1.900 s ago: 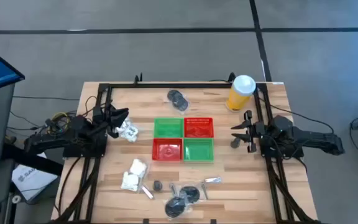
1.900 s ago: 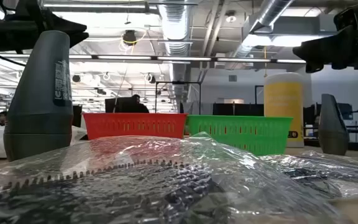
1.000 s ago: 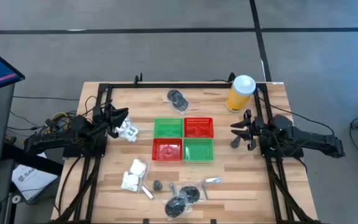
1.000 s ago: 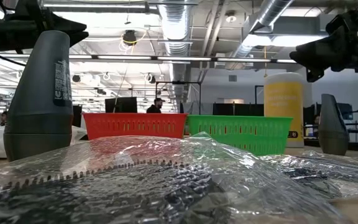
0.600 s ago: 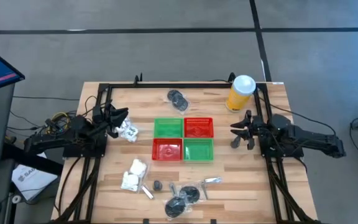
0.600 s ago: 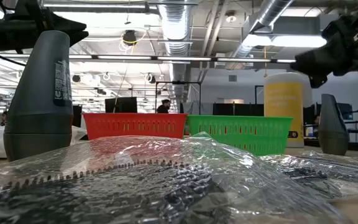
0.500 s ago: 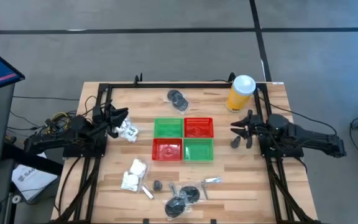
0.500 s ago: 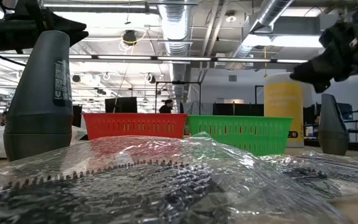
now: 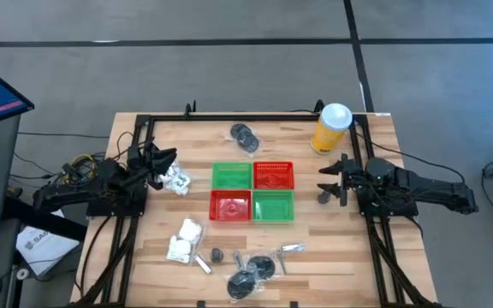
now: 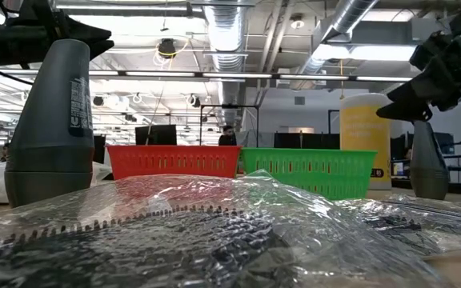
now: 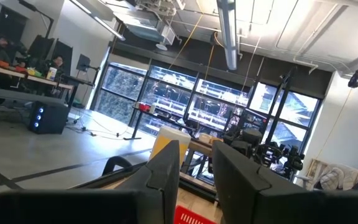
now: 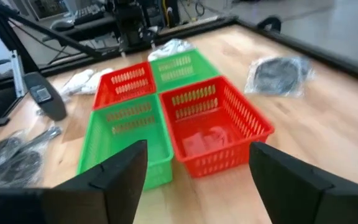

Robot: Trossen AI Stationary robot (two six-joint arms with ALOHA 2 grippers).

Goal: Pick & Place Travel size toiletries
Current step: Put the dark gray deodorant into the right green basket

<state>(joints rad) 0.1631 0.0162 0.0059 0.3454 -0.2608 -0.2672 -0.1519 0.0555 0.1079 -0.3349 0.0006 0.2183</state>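
The travel size toiletries lie scattered on the wooden table: white packets [image 9: 176, 180] beside my left gripper and more packets [image 9: 184, 239] near the front, a wrapped dark disc [image 9: 245, 135] at the back, and more wrapped discs [image 9: 251, 278] and thin tubes [image 9: 291, 248] at the front. My left gripper [image 9: 169, 159] hovers at the table's left with a narrow gap between its fingers [image 11: 166, 180] and nothing in it. My right gripper [image 12: 197, 186] hovers at the table's right, wide open and empty, tipped down toward the baskets [image 12: 210, 124].
Two red and two green mesh baskets [image 9: 252, 190] stand in a square at the centre; the far right red one [image 12: 201, 140] is empty. A yellow cup [image 9: 332, 127] stands at the back right. One grey bottle [image 9: 324, 198] stands just below the right gripper, another [image 9: 216, 254] near the front.
My right gripper has tipped its fingers downward toward the baskets while staying at the table's right side, and its fingers have spread wider apart. My left arm and all the things on the table have kept still.
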